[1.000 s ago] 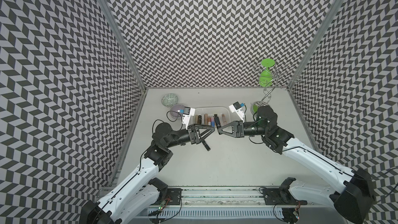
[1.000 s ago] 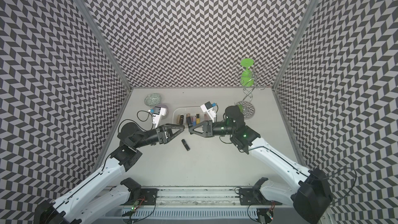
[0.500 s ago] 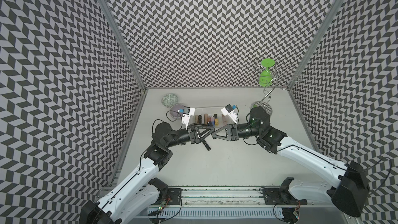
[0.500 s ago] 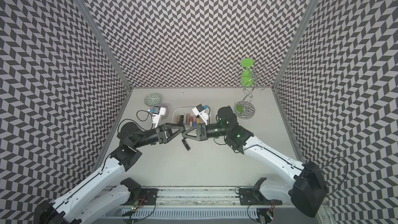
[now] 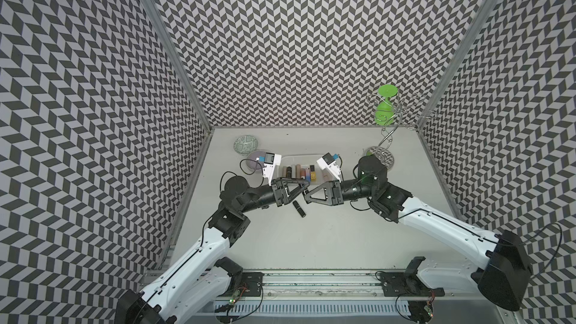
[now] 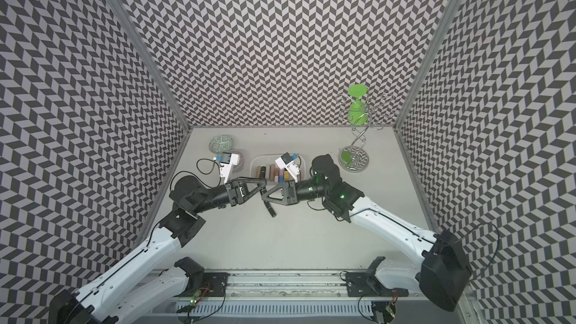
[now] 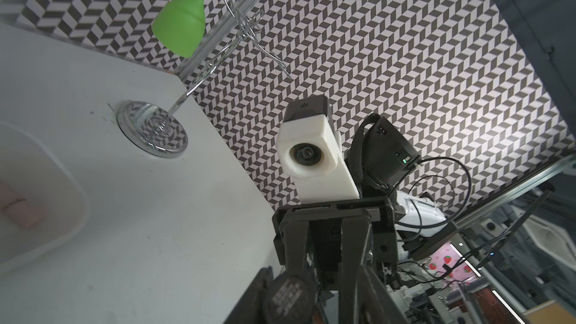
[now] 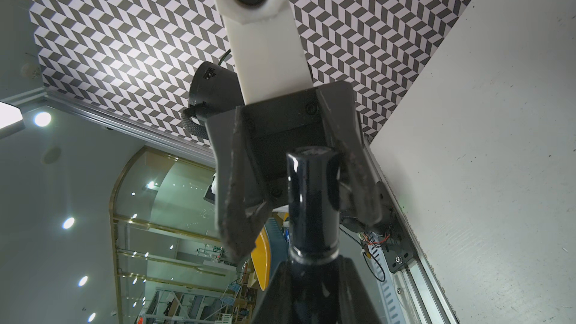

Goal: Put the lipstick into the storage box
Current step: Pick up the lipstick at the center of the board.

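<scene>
**A:** Where is the lipstick point(image 8: 311, 201)?

**B:** It is off the table, in the spot where the two grippers meet nose to nose. Its base is clamped between the fingers of the right gripper point(image 5: 304, 196), which are pressed in tight on it.

**A:** Which way does it point?

**B:** Its long axis carries straight on from the right fingers, roughly level with the table. The free end pokes in between the fingers of the left gripper point(image 5: 307, 186), toward that gripper's palm. The left wrist view looks at its round end cap almost head-on.

**A:** Does the left one have it?

**B:** Its fingers point(image 8: 237, 201) stand apart, one on each side of the tube. One finger shows a clear gap. The other sits close alongside, and I can't tell whether it touches.

**A:** And the arms?

**B:** In both top views each arm rises from the front rail and bends at the elbow. The black forearm then runs inward, high over the table and nearly level, so the fingertips overlap slightly.

**A:** The storage box point(image 5: 299, 156)?

**B:** It is just beyond the fingertips, on the side away from the arm bases, with a row of tubes lying in it.

**A:** Anything beneath?

**B:** A second black tube point(image 5: 298, 209) lies flat on the table. It is slanted, just to the near side of the fingertips.
</scene>
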`<state>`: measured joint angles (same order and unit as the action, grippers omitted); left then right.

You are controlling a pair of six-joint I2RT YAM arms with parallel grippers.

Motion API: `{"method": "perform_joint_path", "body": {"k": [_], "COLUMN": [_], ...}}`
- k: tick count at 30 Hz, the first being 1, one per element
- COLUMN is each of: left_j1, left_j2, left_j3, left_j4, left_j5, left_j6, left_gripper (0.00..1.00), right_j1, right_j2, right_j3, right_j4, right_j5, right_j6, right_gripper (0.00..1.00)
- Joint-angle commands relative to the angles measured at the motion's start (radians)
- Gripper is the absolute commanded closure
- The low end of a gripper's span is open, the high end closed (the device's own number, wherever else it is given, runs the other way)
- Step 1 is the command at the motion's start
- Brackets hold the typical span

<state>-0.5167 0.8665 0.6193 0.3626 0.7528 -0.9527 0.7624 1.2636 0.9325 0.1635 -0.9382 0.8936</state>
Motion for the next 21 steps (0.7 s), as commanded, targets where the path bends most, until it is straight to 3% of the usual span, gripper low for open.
{"method": "perform_joint_path", "body": {"k": [1, 10, 15, 21], "left_j1": [-0.002, -0.002, -0.003, -0.006], "left_j2": [0.002, 0.012, 0.022, 0.015], "left_j3": [0.026, 0.025, 0.022, 0.012], "left_j4": [0.007, 0.006, 0.007, 0.002], "left_j5": [-0.004, 0.005, 0.018, 0.029], "left_j6": [0.012, 0.001, -0.018, -0.027], "left_gripper": [0.66, 0.77, 0.7, 0.69], "right_j1": [0.006, 0.006, 0.006, 0.006], "right_j2": [0.004, 0.001, -0.005, -0.003], "right_j3": [0.028, 0.031, 0.032, 0.043], "right_j4": [0.044, 0.042, 0.041, 0.042], "right_j5": [-0.006, -0.004, 0.012, 0.022], "right_j6": [-0.018, -0.024, -0.029, -0.032], "right_gripper": [0.79, 0.79, 0.79, 0.79]}}
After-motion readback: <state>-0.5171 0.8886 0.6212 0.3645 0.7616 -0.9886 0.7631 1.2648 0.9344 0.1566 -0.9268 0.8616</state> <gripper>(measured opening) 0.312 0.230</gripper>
